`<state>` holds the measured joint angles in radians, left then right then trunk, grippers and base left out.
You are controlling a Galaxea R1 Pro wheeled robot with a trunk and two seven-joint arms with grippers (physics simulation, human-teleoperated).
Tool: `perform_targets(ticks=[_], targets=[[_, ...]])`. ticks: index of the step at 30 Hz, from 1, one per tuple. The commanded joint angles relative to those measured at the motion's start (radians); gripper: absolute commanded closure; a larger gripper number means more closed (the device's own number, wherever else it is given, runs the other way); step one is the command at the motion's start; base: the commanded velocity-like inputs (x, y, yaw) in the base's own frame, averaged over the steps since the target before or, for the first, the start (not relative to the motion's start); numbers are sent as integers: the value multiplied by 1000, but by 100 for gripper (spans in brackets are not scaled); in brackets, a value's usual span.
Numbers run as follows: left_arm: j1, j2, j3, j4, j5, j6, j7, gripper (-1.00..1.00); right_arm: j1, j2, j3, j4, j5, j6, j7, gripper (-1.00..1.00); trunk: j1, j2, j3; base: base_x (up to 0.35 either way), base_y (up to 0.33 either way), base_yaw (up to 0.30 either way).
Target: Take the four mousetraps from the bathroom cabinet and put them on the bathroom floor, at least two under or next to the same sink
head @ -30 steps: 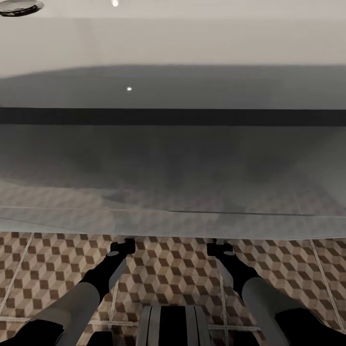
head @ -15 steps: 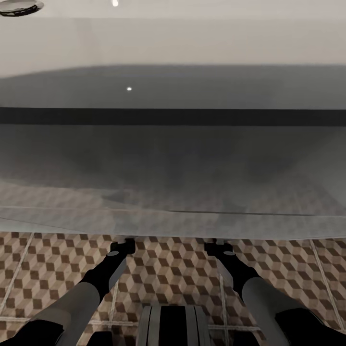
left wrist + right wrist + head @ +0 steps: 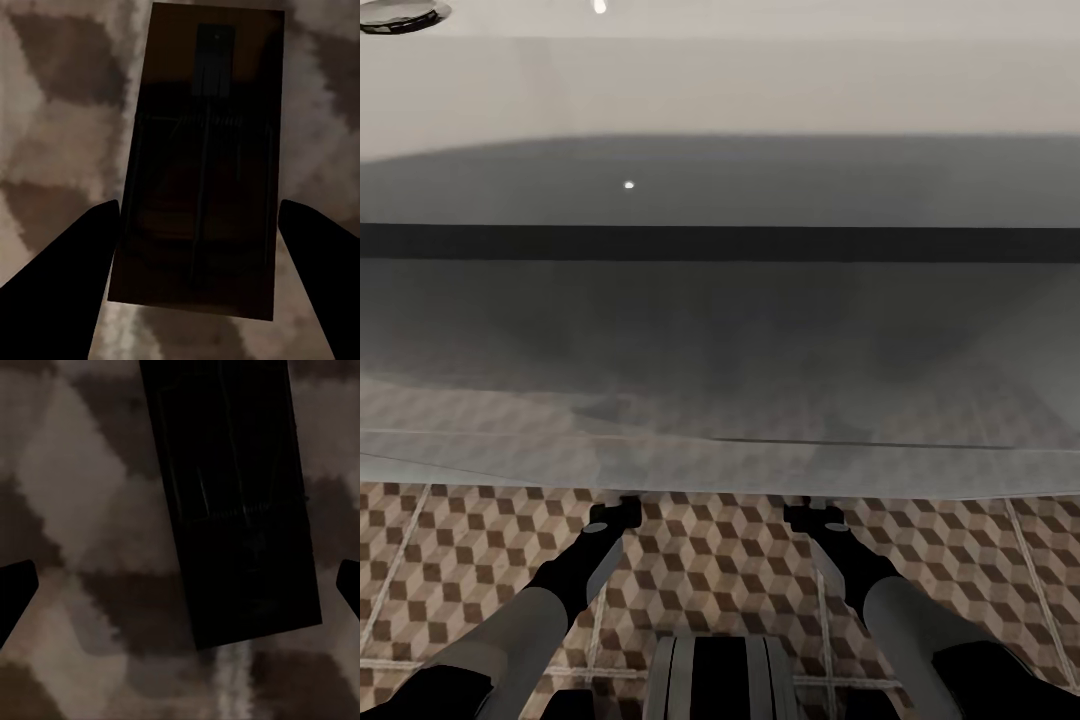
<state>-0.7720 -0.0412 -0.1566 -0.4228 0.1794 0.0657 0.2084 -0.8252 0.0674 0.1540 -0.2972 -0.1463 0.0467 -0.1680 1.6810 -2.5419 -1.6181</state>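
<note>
A dark-brown mousetrap (image 3: 202, 150) sits between the fingers of my left gripper (image 3: 199, 206), whose tips rest against its two long sides just above the patterned bathroom floor (image 3: 45, 150). A second mousetrap (image 3: 232, 495) lies flat on the floor (image 3: 75, 510). My right gripper (image 3: 180, 577) is open wide around it, fingers well apart from it. In the head view both grippers, left (image 3: 615, 512) and right (image 3: 810, 514), reach low under the front edge of a pale fixture. The cabinet is out of view.
A large pale glossy fixture (image 3: 720, 330) with a metal drain (image 3: 400, 12) at its far left spans the head view above the arms. Cube-patterned floor tiles (image 3: 710, 570) show below its front edge. My base (image 3: 720, 680) sits at the bottom centre.
In the head view the right gripper has shifted very slightly to the left. The left arm and the camera have stayed still.
</note>
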Motion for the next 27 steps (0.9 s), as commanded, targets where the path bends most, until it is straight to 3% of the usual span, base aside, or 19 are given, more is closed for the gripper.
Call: perform_targets(ticks=[1,27], targets=[[0,1,-4,11,14,5,9,100,0,0,9,-2,-10,5,-7,-100,0,0,-1,0,0,0],[-1,-1,-3,12,20,13,9,100,0,0,9,-2,-10,1,-7,-100,0,0,-1,0,0,0]])
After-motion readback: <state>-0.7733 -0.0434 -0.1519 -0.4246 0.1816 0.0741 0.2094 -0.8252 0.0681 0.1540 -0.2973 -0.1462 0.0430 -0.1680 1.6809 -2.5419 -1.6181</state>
